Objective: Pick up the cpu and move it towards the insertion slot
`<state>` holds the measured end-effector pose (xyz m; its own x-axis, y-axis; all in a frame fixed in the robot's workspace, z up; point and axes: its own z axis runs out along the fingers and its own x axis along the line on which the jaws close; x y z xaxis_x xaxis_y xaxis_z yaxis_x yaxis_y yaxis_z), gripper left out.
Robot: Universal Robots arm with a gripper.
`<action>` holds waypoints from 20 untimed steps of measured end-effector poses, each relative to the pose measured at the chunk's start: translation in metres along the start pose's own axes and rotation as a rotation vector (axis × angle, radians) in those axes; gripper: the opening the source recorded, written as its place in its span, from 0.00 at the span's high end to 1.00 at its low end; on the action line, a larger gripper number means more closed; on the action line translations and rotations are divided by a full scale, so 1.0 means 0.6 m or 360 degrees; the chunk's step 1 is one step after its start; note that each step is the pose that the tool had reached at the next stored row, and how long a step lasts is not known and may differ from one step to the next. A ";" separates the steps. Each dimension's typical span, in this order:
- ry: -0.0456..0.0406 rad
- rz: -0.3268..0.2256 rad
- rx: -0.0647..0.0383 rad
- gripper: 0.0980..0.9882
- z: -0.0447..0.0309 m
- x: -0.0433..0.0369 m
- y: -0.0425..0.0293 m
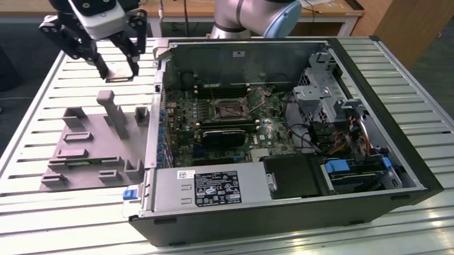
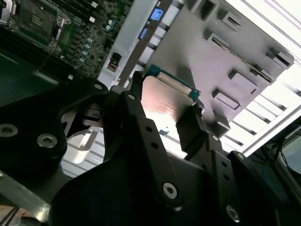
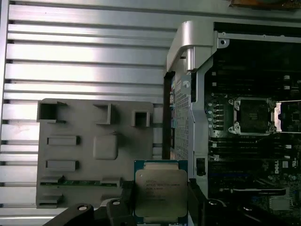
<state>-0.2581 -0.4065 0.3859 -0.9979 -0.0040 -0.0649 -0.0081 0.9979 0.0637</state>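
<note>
— Above the slatted table, what do you have?

— My gripper is closed on the cpu; 2 fingers press its opposite edges. It hangs over the grey fixture plate, clear of it, just outside the computer case.

— Which way does the chip face?

— It lies flat. In the first wrist view its silvery top faces the camera, with the thin green rim showing on 3 sides. It is square, so I can name no long axis; its edges run roughly parallel to the case wall. In the second wrist view the cpu sits between the finger pads, tilted in that picture.

— What is in the case?

— The case lies open on its side. On its motherboard sits the insertion slot, a shiny frame around a dark centre, well apart from the chip. The slot shows in the first wrist view too. A grey power supply fills the near corner, and drive bays with cables stand at the exterior view's right.

— And the fixture plate?

— Its recesses look bare, except a thin green strip along 1 edge.
</note>
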 end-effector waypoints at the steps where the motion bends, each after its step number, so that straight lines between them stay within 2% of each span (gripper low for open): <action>1: 0.0001 0.0000 0.0000 0.51 0.000 -0.007 0.000; 20: 0.0012 0.0001 0.0000 0.51 0.010 -0.149 -0.001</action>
<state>-0.1683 -0.4066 0.3857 -0.9983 -0.0040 -0.0574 -0.0077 0.9979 0.0637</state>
